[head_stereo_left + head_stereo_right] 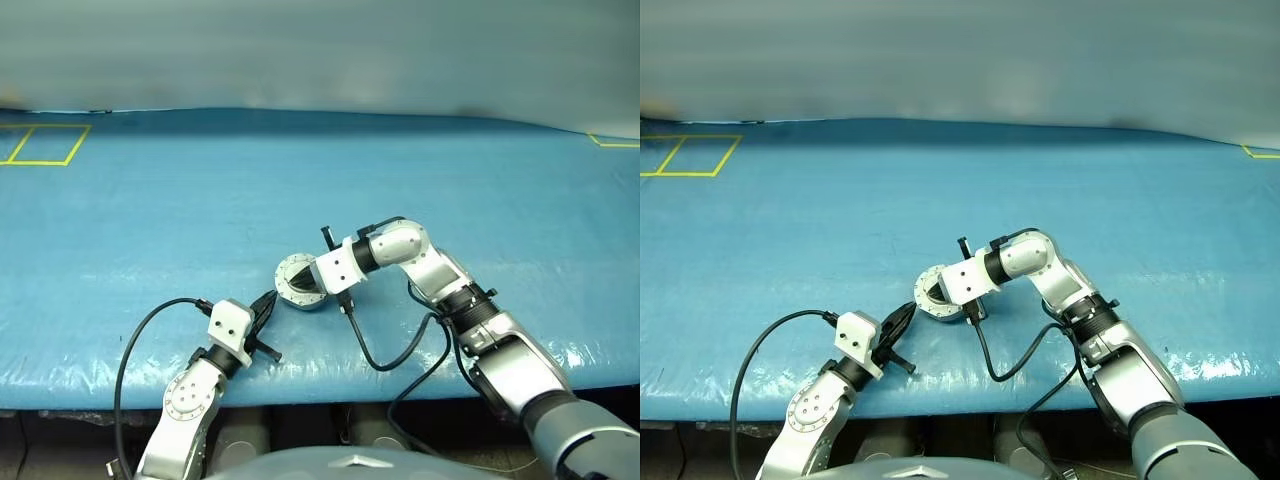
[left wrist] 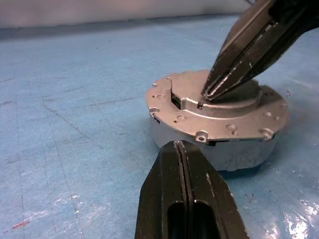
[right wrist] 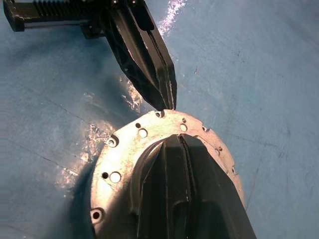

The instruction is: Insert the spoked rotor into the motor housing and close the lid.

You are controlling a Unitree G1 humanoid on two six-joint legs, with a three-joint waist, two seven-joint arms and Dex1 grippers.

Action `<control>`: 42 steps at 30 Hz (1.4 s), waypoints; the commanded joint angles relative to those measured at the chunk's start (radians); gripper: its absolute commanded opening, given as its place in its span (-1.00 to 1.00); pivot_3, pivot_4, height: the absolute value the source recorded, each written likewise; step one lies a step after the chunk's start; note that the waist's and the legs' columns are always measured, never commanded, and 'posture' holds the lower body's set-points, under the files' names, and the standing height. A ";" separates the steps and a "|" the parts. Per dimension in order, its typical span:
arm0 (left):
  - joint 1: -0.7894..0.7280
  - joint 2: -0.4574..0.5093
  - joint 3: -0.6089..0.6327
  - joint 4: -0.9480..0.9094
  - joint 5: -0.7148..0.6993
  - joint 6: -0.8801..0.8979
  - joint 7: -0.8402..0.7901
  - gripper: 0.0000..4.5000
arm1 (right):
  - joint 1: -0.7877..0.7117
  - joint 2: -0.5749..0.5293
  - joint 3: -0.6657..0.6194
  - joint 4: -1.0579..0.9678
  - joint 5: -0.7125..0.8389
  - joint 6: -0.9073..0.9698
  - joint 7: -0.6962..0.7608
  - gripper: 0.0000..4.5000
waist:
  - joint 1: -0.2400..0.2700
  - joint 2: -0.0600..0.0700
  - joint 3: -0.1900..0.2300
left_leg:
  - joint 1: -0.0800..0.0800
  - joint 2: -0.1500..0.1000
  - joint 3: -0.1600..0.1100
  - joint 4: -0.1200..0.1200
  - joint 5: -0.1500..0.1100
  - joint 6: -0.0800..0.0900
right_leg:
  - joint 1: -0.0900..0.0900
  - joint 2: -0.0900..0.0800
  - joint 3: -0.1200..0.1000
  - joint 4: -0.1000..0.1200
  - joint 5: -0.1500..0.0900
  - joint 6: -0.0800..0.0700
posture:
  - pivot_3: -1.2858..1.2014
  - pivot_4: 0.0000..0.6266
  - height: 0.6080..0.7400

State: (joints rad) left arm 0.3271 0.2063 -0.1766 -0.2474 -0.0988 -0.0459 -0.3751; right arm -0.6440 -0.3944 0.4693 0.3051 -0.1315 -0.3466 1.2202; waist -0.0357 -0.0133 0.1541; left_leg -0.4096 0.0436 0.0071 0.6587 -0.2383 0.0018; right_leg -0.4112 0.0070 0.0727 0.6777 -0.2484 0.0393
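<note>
The motor housing point(image 2: 234, 152), a short grey cylinder, stands on the blue table near its front edge. The lid point(image 2: 219, 122) lies flat on top of it, plain grey face up, with small holes around its rim. My right gripper point(image 2: 207, 94) is shut and its tips rest on the lid's raised centre point(image 3: 144, 164). My left gripper point(image 2: 178, 145) is shut too, lying level, with its tips right at the housing's near side under the lid's rim point(image 3: 149, 124). From the head camera, both grippers meet at the housing point(image 1: 292, 270). The spoked rotor is hidden.
The blue plastic-covered table point(image 1: 330, 170) stretches wide behind and beside the housing. Yellow tape squares point(image 1: 40, 145) mark its far left corner, and a yellow mark point(image 1: 612, 142) sits at the far right. Black cables point(image 1: 385, 360) hang over the front edge.
</note>
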 commanded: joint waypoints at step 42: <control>0.071 0.055 0.015 -0.029 -0.116 -0.006 -0.113 -1.00 | 0.468 0.265 -0.021 -0.701 0.075 1.111 -0.860 0.73 | -0.004 -0.001 0.000 | -0.002 0.002 -0.001 0.001 0.000 -0.001 | -0.003 -0.001 0.000 0.000 -0.006 0.000 | 0.03 -0.52 1.00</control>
State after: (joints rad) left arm 0.3969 0.2655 -0.1658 -0.2485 -0.2049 -0.0464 -0.4866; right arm -0.1769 -0.1290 0.4476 -0.3956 -0.0622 0.7640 0.3675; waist -0.0396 -0.0140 0.1536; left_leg -0.4115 0.0452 0.0057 0.6599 -0.2381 0.0011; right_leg -0.4143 0.0063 0.0731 0.6775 -0.2549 0.0390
